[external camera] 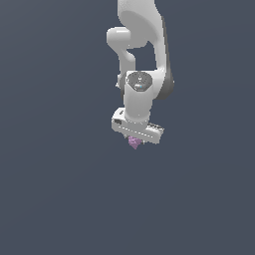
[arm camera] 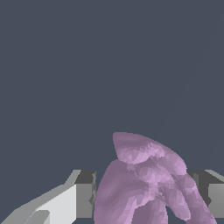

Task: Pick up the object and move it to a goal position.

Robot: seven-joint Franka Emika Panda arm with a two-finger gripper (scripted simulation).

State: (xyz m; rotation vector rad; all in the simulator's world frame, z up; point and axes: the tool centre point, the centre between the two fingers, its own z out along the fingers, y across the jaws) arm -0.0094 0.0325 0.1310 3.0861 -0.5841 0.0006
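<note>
While sitting between the fingers [arm camera: 85, 194], the object [arm camera: 146, 183] (pink-purple, lumpy, roughly heart-shaped) is filling the gap in the wrist view; in the exterior view it is poking out just below the gripper [external camera: 135, 141]. Gripper appears to be clamping it, one pad each side, though actual contact is hard to confirm. Arm [external camera: 142, 55]: white, hanging down from above, wrist pointing down. Risk, judged: irregular surface is giving pads a poor seat, so obj could be twisting or slipping out during transfer, esp. w/ fast motion. Hidden/unclear: obj's lower part is cut off by the wrist view; no goal marker is showing; surface beneath is reading as flat grey, so height above it can't be told.
</note>
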